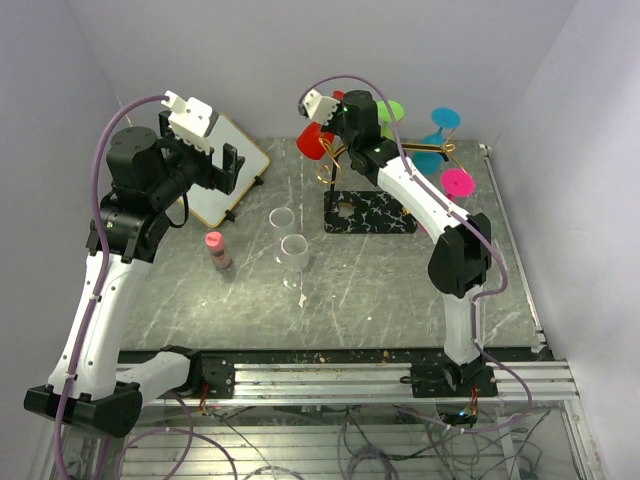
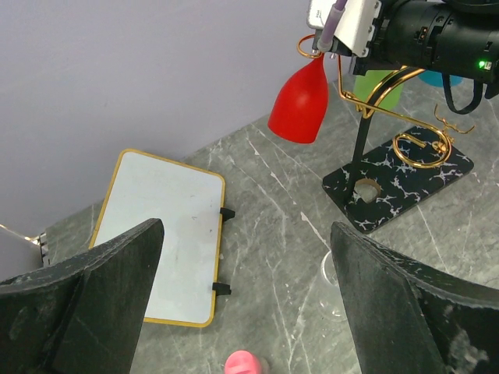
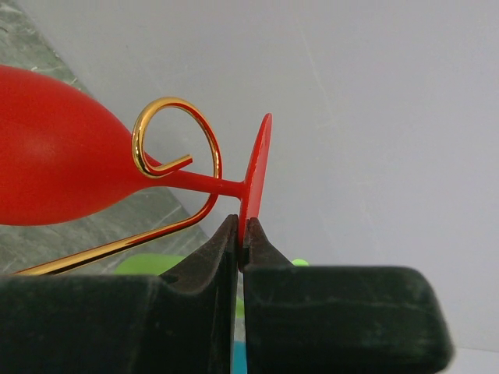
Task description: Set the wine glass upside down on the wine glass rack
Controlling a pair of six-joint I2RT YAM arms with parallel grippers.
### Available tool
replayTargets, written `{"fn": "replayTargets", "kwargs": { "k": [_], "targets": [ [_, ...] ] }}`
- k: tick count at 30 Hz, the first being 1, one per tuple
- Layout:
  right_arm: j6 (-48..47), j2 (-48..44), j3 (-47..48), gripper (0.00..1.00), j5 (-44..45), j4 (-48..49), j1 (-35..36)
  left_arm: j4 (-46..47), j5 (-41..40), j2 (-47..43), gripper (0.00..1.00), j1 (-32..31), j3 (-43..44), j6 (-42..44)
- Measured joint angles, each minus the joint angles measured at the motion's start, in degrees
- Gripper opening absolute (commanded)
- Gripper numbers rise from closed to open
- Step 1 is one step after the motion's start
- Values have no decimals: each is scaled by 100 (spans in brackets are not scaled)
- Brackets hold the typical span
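A red wine glass (image 1: 315, 141) hangs bowl down at the left arm of the gold wire wine glass rack (image 1: 345, 170), which stands on a black white-veined base (image 1: 380, 215). In the right wrist view its stem (image 3: 204, 183) passes the rack's curled scroll end (image 3: 175, 140), and my right gripper (image 3: 242, 227) is shut on the edge of its foot (image 3: 257, 167). The left wrist view shows the glass (image 2: 300, 100) and rack (image 2: 390, 101) too. My left gripper (image 2: 245, 296) is open and empty, high above the table at the left.
Green (image 1: 390, 110), teal (image 1: 445, 120) and pink (image 1: 457, 183) glasses hang on the rack. A white gold-edged board (image 1: 225, 170) lies back left. Two clear glasses (image 1: 282, 216) (image 1: 295, 250) and a pink-capped bottle (image 1: 215, 248) stand mid-table.
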Motion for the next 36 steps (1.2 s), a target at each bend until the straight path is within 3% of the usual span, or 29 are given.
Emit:
{"fn": "replayTargets", "kwargs": {
  "k": [36],
  "targets": [
    [76,280,627,0,-452,-127,35,-127,4,-111,98,0,-2,129]
  ]
}}
